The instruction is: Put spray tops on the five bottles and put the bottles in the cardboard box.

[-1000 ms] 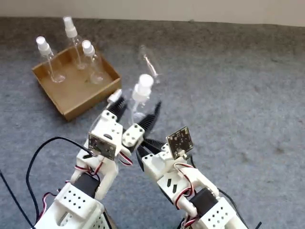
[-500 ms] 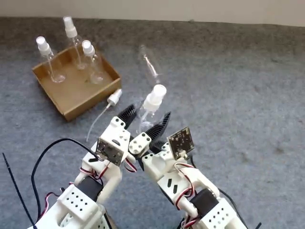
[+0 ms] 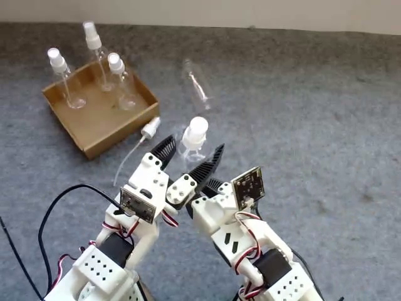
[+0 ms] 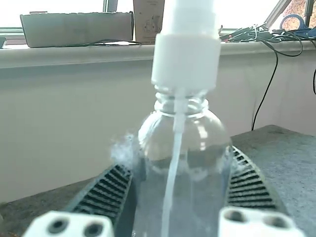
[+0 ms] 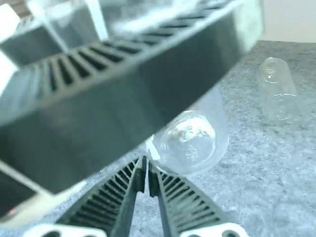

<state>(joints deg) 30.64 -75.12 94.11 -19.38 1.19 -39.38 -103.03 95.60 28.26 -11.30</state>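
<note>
Left gripper (image 3: 193, 148) is clamped around a clear bottle (image 4: 180, 163) fitted with a white spray top (image 4: 185, 47), holding it upright above the grey carpeted table (image 3: 313, 125), near the middle. Right gripper (image 5: 147, 170), its fingers pressed together, sits just right of and below the left one, close to the bottle's base. At far left, the cardboard box (image 3: 119, 137) holds 3 capped bottles (image 3: 122, 81) standing upright. A loose spray top (image 3: 149, 130) with its tube lies just beside the box's near right wall. 1 uncapped bottle (image 3: 196, 84) lies on its side, farther back, right of the box.
</note>
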